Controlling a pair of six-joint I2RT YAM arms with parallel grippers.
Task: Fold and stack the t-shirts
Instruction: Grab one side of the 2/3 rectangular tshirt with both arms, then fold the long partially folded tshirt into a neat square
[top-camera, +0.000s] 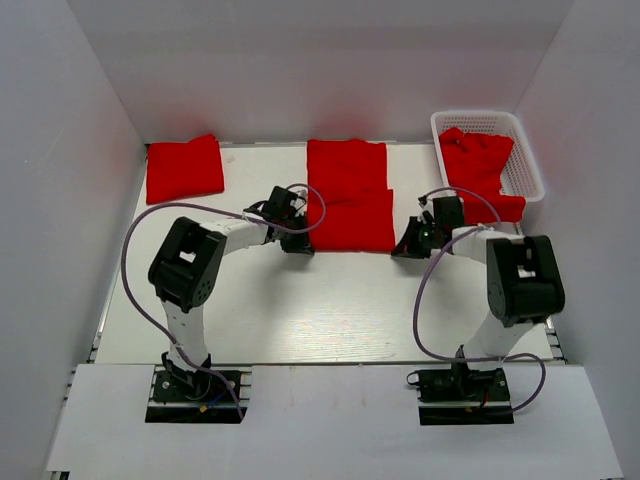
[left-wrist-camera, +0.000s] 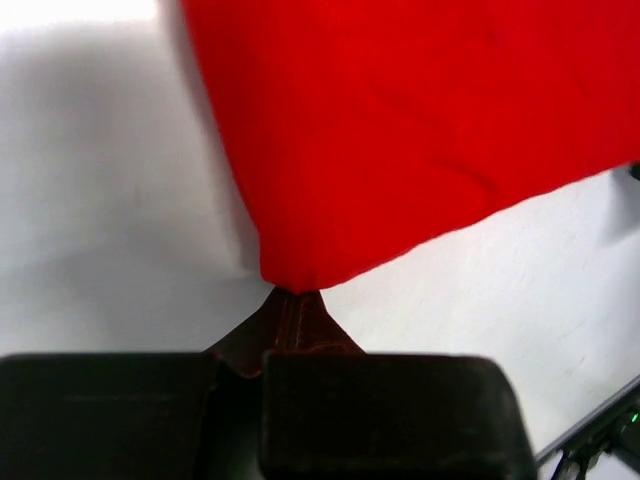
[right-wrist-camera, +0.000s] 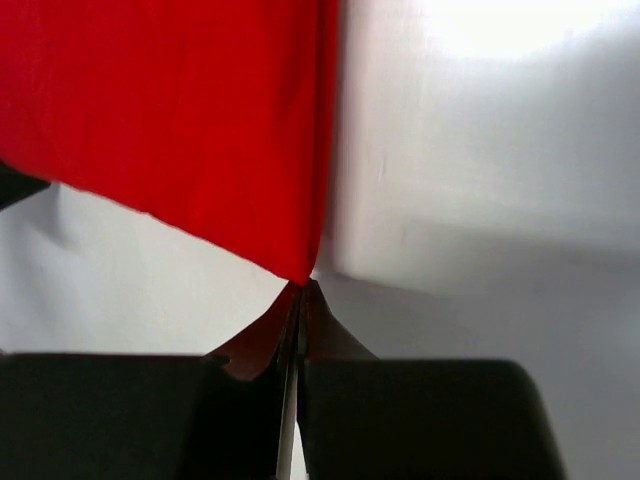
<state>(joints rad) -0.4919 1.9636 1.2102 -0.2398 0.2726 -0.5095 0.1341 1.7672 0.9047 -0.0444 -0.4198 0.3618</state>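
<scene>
A red t-shirt (top-camera: 348, 195) lies partly folded in the middle of the table, its near part doubled over. My left gripper (top-camera: 298, 245) is shut on its near left corner; the left wrist view shows the fingertips (left-wrist-camera: 290, 296) pinching the cloth corner (left-wrist-camera: 400, 130). My right gripper (top-camera: 400, 252) is shut on its near right corner, and the right wrist view shows the jaws (right-wrist-camera: 303, 288) closed at the corner of the cloth (right-wrist-camera: 180, 110). A folded red t-shirt (top-camera: 185, 168) lies at the far left. More red t-shirts (top-camera: 478, 165) sit crumpled in the basket.
The white lattice basket (top-camera: 525, 160) stands at the far right, one shirt hanging over its near rim. White walls enclose the table on three sides. Purple cables loop beside both arms.
</scene>
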